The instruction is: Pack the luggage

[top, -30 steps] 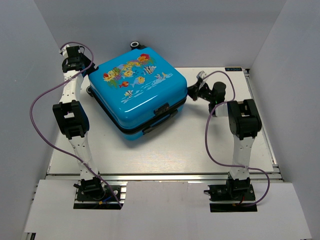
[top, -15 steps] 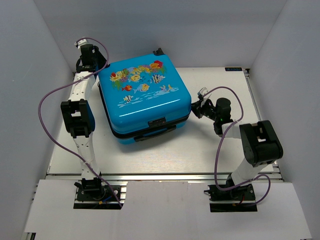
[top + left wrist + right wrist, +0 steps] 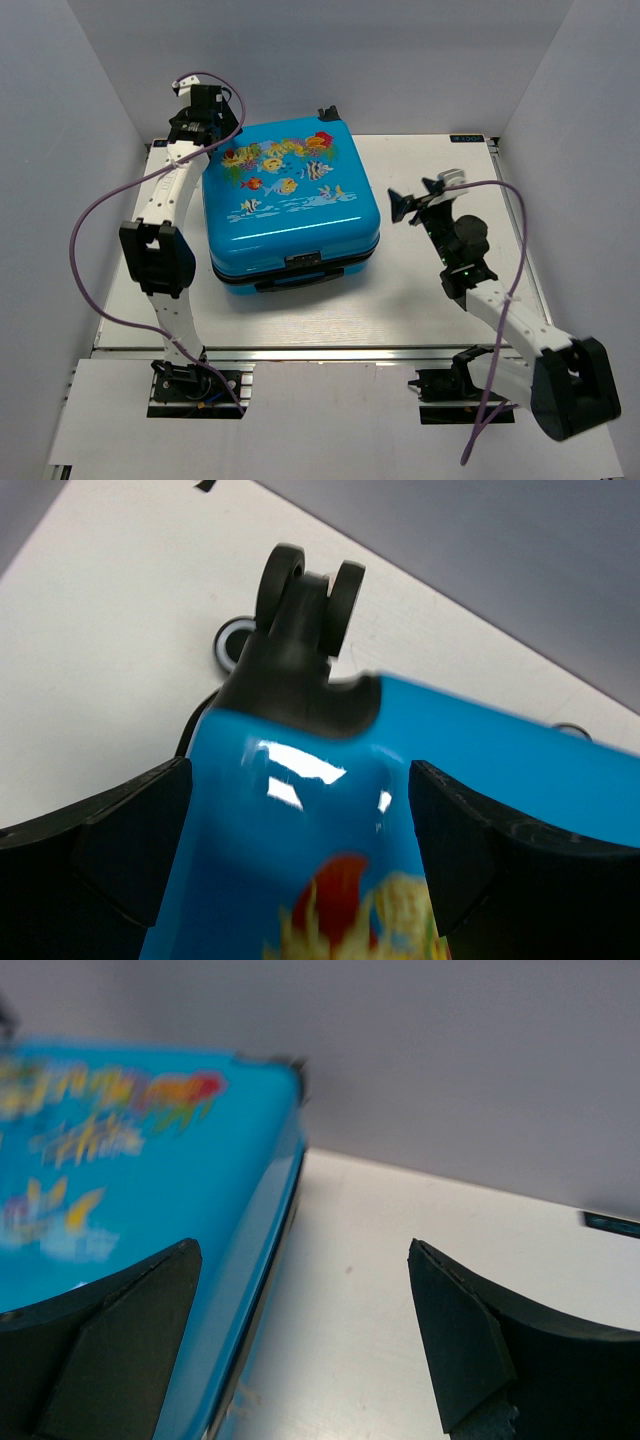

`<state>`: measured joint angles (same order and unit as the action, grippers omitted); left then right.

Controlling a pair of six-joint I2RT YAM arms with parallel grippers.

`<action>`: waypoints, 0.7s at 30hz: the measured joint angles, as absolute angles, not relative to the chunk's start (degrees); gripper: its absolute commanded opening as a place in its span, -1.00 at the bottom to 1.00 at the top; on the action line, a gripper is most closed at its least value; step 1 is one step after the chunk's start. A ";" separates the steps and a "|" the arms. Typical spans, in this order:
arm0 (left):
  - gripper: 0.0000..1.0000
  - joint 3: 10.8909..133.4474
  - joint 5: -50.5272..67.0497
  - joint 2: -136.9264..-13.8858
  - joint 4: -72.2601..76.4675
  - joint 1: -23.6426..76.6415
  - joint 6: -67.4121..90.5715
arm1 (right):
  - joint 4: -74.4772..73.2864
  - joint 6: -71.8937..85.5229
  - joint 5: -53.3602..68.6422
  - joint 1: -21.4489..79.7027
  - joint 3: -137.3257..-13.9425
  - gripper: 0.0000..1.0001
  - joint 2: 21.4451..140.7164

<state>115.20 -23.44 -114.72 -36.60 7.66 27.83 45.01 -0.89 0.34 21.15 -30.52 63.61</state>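
Left claw (image 3: 300, 775) spread wide and holding nothing, poised right over the far-left corner of the luggage (image 3: 290, 200), its fingers (image 3: 110, 850) framing the blue shell w/ a black twin wheel (image 3: 305, 580) just beyond; can't tell whether the pads brush the shell. Right claw (image 3: 420, 197), also spread and empty, sits off the case's right flank, near but apart, bare table (image 3: 420, 300) showing btwn its tips. The fish-print case lies flat w/ lid shut and print up, centre-left on the table, toward the left arm's side. Its long axis runs approx. from the arm bases toward the back wall: carry handle (image 3: 290, 284) on the near edge, wheels at the far edge, sides close to square w/ the table. From the right claw the case lies to its left across a small gap; from the left claw it's directly below. Left arm is the nearer of the two. Judging by the shut lid and nothing loose in view, packing looks all but done. Any further nudge or zip work would prob. fall to the left arm at the back corner, w/ the right coming in sideways at the flank.
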 measured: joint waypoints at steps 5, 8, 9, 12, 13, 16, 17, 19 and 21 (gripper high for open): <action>0.96 119.92 -26.55 -106.98 -51.07 10.26 29.52 | 31.48 4.84 -17.67 21.50 -40.88 0.79 56.88; 0.96 119.13 -27.66 -99.63 -55.72 9.85 30.41 | 20.14 6.76 -25.30 21.50 -48.38 0.79 56.82; 0.96 117.95 -28.27 -96.82 -56.45 9.74 30.81 | 16.80 7.27 -27.55 21.50 -50.37 0.79 56.84; 0.96 112.90 -31.18 -87.33 -59.31 9.28 32.27 | 9.61 8.64 -33.36 21.50 -53.47 0.79 56.60; 0.96 111.92 -32.38 -84.88 -60.75 9.26 32.84 | 7.55 9.08 -34.98 21.50 -53.47 0.79 56.25; 0.96 110.37 -35.20 -80.53 -64.27 9.23 34.17 | 3.49 10.50 -38.04 21.50 -52.51 0.79 55.33; 0.96 109.49 -35.92 -79.72 -65.01 9.23 34.57 | 2.48 11.00 -38.76 21.50 -51.86 0.79 54.87; 0.96 107.72 -37.01 -79.18 -66.87 9.23 35.38 | 1.04 11.81 -39.51 21.50 -50.98 0.78 54.15; 0.96 105.78 -37.32 -79.72 -67.83 9.23 36.07 | -0.10 12.19 -40.14 21.50 -50.74 0.79 53.82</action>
